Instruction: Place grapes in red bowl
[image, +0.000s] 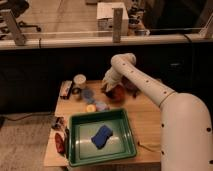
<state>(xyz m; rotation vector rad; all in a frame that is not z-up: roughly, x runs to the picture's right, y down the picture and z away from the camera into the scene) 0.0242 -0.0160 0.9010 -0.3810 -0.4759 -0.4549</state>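
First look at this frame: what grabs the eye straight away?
The big white arm reaches in from the lower right, with its gripper down at the red bowl near the far side of the wooden table. Nearer the camera, a green tray holds a blue object.

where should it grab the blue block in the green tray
Grip the blue block across its narrow width, coming straight down from above: it lies flat and slanted in the green tray, whose raised walls block a side approach. The gripper is over by the red bowl, beyond the tray.
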